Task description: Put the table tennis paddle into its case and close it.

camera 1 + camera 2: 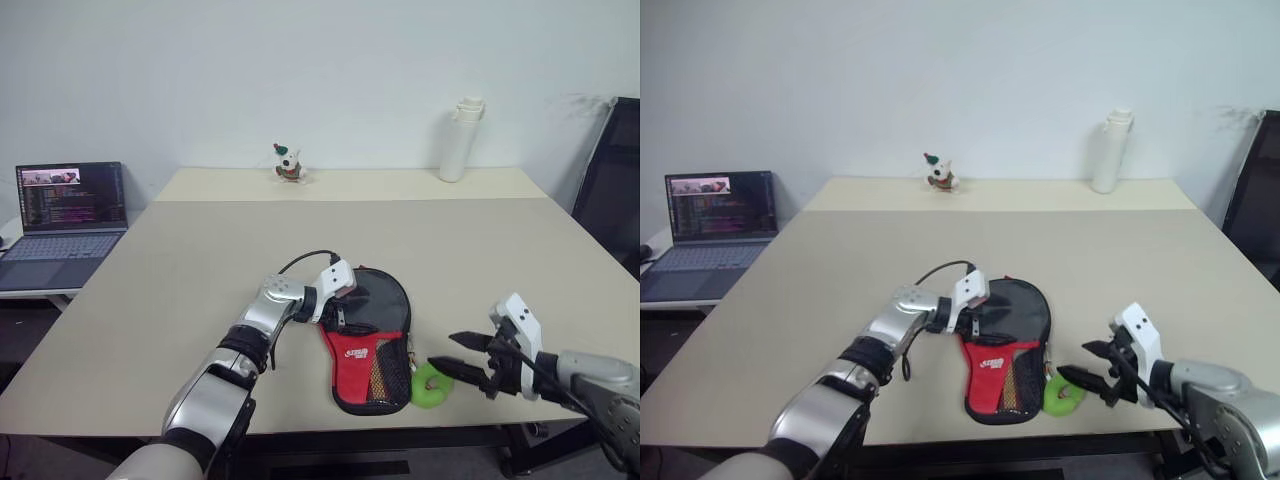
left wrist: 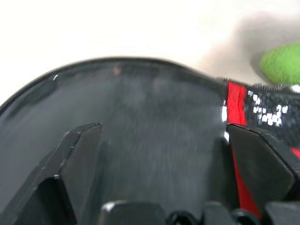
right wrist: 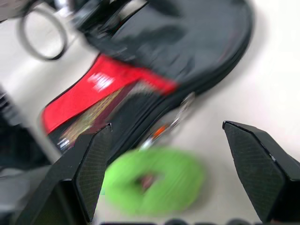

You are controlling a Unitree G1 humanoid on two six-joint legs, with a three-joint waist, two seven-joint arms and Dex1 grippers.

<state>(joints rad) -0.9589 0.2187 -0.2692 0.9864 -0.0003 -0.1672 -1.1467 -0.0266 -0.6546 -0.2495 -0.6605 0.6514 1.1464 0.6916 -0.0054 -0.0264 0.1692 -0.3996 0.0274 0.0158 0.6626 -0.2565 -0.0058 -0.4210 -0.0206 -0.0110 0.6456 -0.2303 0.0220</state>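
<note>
So nearest the bottom edge of the head view, my right gripper point(image 1: 462, 365) sits at the lower right with its fingers spread and nothing between them, hanging just off the green ring pull point(image 1: 431, 386), which lies flat on the table point(image 1: 200, 260) beside the case's red end. I'd guess that gap is there because the ring is the handle for the zipper, so parking next to it keeps it easy to reach again. A bit further up, centre-low in the frame, the case point(image 1: 368, 340) lies flat with its round black end pointing away and the red, logo part toward me. My left gripper point(image 1: 338, 312) comes in from the lower left and hovers over the case's left edge, fingers apart too, not clamped on anything; I reckon it's there to pin the fabric while the zip gets pulled. The paddle itself I can't make out, though the case looks filled, so it's probably inside. Whether the rim is zipped fully round, can't tell. Way back: laptop point(image 1: 65, 215) at left, little figurine point(image 1: 288, 163) and white bottle point(image 1: 460, 138) along the top.
</note>
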